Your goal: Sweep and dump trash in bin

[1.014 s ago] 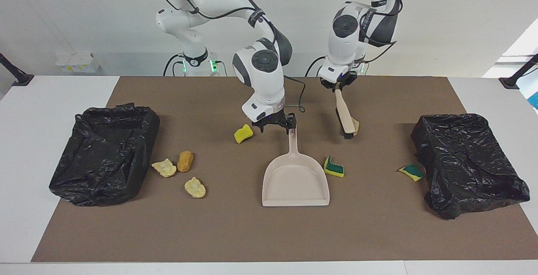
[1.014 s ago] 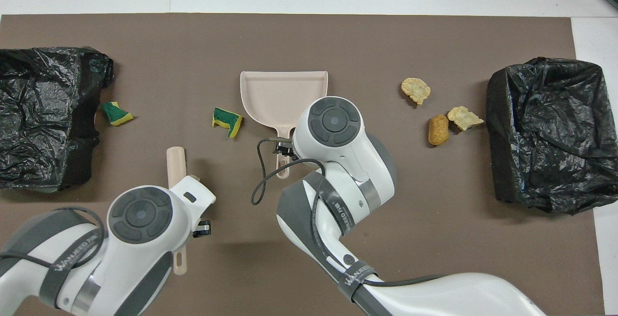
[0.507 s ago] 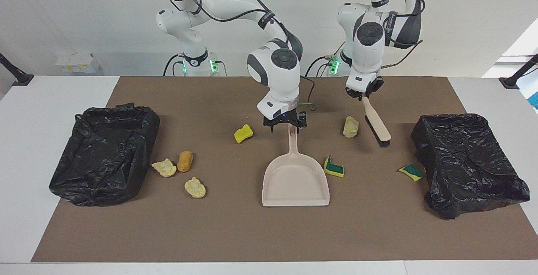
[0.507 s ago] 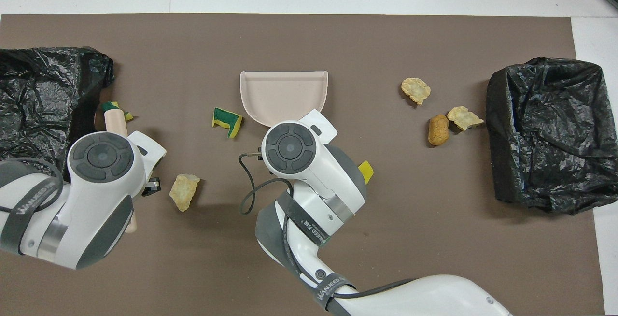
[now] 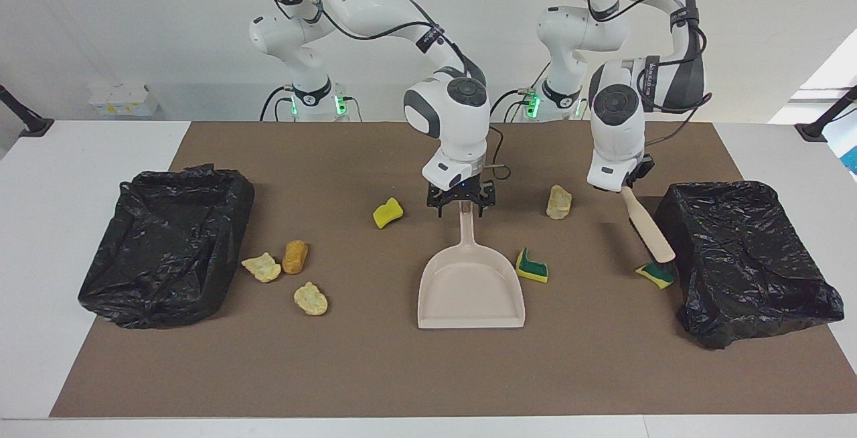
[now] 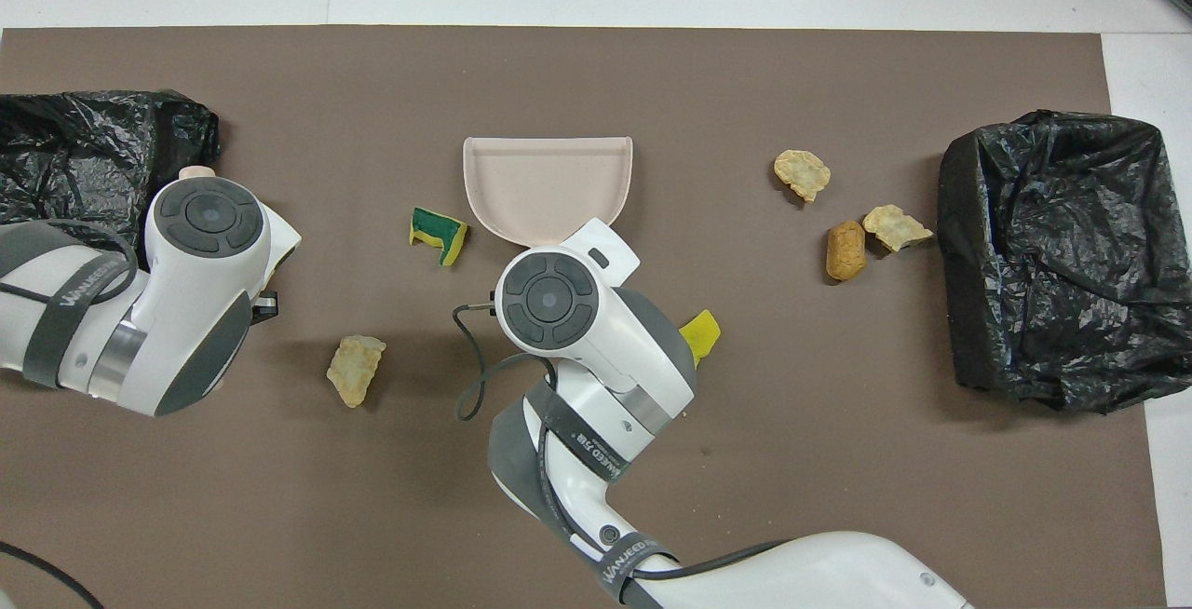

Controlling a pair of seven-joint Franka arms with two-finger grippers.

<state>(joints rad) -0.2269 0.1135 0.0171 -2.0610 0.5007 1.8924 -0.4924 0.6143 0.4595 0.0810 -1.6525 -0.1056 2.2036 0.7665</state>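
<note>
Facing view. The left gripper (image 5: 622, 187), in the upper part of the frame toward the left arm's end, is pinched on the handle of the brush (image 5: 648, 229). The brush slants down, and its head touches a green-and-yellow sponge piece (image 5: 655, 274) lying just beside the black bin (image 5: 743, 250). We judge that the coming sweep runs from this piece toward the dustpan (image 5: 471, 287) at lower centre. The pan's long axis points up-frame and its mouth opens down-frame. The mat between them is open, apart from a second sponge piece (image 5: 532, 266) beside the pan wall. The right gripper (image 5: 460, 205) is at the pan handle's tip; we cannot tell whether it grips. The remaining trash is scattered mid-frame.
</note>
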